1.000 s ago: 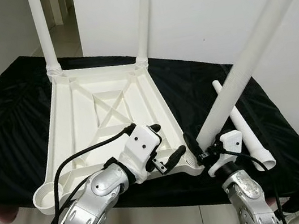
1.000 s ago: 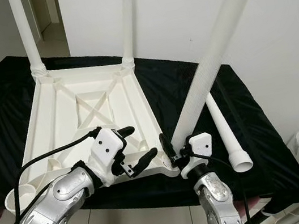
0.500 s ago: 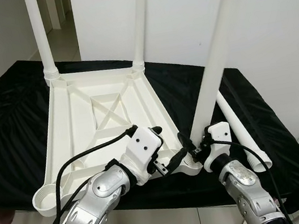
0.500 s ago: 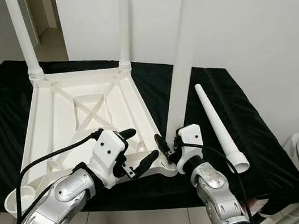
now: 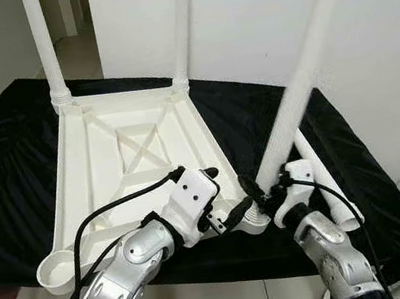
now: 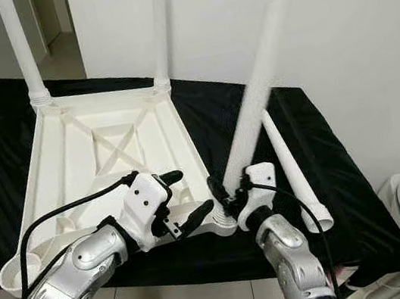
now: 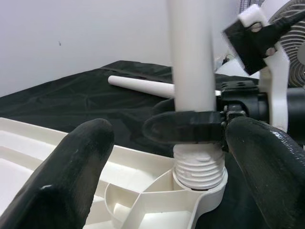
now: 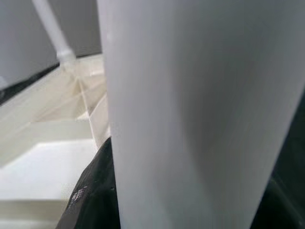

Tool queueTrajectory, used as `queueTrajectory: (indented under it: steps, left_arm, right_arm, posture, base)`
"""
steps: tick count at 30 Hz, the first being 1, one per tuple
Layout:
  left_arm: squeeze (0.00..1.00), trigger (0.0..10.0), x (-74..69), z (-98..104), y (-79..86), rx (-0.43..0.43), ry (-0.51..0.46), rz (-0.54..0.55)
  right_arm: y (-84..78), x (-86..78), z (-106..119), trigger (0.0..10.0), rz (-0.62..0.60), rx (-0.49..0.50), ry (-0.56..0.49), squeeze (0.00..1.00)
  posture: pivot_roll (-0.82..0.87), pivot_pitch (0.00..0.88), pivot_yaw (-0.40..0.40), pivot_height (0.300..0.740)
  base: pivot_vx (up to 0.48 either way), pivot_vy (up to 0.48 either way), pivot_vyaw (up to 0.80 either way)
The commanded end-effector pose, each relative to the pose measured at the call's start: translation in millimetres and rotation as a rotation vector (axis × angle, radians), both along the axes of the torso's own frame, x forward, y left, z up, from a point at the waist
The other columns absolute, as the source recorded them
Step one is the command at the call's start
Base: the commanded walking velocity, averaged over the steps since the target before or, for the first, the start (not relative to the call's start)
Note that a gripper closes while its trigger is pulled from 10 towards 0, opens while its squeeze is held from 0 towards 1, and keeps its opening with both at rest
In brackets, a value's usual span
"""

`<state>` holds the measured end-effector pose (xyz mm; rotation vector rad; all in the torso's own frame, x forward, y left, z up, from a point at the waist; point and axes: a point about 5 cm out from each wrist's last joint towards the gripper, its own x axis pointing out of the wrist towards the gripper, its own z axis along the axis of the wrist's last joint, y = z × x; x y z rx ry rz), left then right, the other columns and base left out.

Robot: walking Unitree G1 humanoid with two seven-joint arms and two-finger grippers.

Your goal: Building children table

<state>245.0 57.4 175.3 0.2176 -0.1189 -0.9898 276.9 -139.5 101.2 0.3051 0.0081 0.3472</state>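
Black-draped surface bore inverted tabletop; right gripper, jaws clamped low on rigid, light-looking third leg at its 5-o'clock corner socket; left gripper, jaws apart, empty, beside.

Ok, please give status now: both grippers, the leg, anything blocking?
Right gripper shut on third leg, threaded end at near corner socket, leg tilted. Left gripper open beside socket, hovering over tabletop. Spare leg on cloth, not blocking.

Two far table legs run off-frame.
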Motion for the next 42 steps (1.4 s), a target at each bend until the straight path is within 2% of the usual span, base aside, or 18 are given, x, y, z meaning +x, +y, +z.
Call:
queueTrajectory:
  steps: [1, 3, 8, 12, 19, 23, 26, 31, 37, 38, 42]
  left_arm:
    - [0.00, 10.0, -6.4, -3.1, -4.7, 0.029, 0.018, -0.092]
    - [0.00, 10.0, -6.6, -2.9, -4.3, 0.030, 0.019, -0.093]
    - [0.00, 10.0, -6.5, -2.3, -4.3, 0.031, 0.019, -0.097]
    - [0.00, 10.0, -5.6, -0.6, -4.9, 0.025, 0.015, -0.097]
    - [0.00, 10.0, -0.5, 7.8, -6.6, -0.038, 0.018, -0.076]
    - [0.00, 10.0, -0.5, 8.2, -6.8, -0.038, 0.016, -0.077]
    - [0.00, 10.0, -0.5, 8.8, -7.2, -0.040, 0.016, -0.079]
    - [0.00, 10.0, -0.6, 9.0, -7.8, -0.039, 0.014, -0.081]
    - [0.00, 10.0, -0.4, 9.7, -7.3, -0.038, 0.014, -0.083]
    - [0.00, 10.0, -0.1, 10.0, -7.3, -0.037, 0.012, -0.084]
    - [0.00, 10.0, 0.3, 11.0, -7.3, -0.038, 0.011, -0.085]
  right_arm:
    - [-6.6, -13.2, -37.1, 10.0, -0.032, 0.010, 0.173, 0.00]
    - [-6.5, -16.7, -39.3, 10.0, -0.044, 0.000, 0.167, 0.00]
    - [1.6, -20.3, -34.8, 10.0, 0.010, -0.179, 0.086, 0.00]
    - [5.3, -21.9, -33.7, 10.0, 0.046, -0.219, 0.067, 0.00]
    - [12.3, -31.5, -40.8, 10.0, 0.135, -0.329, 0.011, 0.00]
    - [12.9, -34.1, -43.3, 10.0, 0.147, -0.347, -0.002, 0.00]
    - [16.0, -38.1, -45.6, 10.0, 0.186, -0.410, -0.028, 0.00]
    - [14.3, -39.1, -48.1, 10.0, 0.162, -0.378, -0.008, 0.00]
    - [10.1, -41.3, -45.3, 10.0, 0.152, -0.372, -0.070, 0.00]
    - [6.1, -39.7, -46.9, 10.0, 0.113, -0.326, -0.041, 0.00]
    - [2.0, -34.1, -46.3, 10.0, 0.052, -0.259, 0.007, 0.00]
  posture:
    - [0.00, 0.043, -0.120, 0.740]
    - [0.00, 0.044, -0.118, 0.740]
    - [0.00, 0.046, -0.111, 0.740]
    - [0.00, 0.045, -0.111, 0.740]
    - [0.00, 0.041, -0.114, 0.740]
    - [-0.01, 0.041, -0.113, 0.740]
    - [-0.01, 0.041, -0.113, 0.740]
    - [-0.01, 0.043, -0.112, 0.740]
    - [-0.01, 0.044, -0.107, 0.740]
    - [-0.01, 0.044, -0.106, 0.740]
    - [-0.01, 0.044, -0.104, 0.740]
  base:
    - [0.000, 0.000, 0.00]
    - [0.000, 0.000, 0.00]
    - [0.000, 0.000, 0.00]
    - [0.000, 0.000, 0.00]
    - [0.000, 0.000, 0.00]
    - [0.000, 0.000, 0.00]
    - [0.000, 0.000, 0.00]
    - [0.000, 0.000, 0.00]
    - [0.000, 0.000, 0.00]
    - [0.000, 0.000, 0.00]
    - [0.000, 0.000, 0.00]
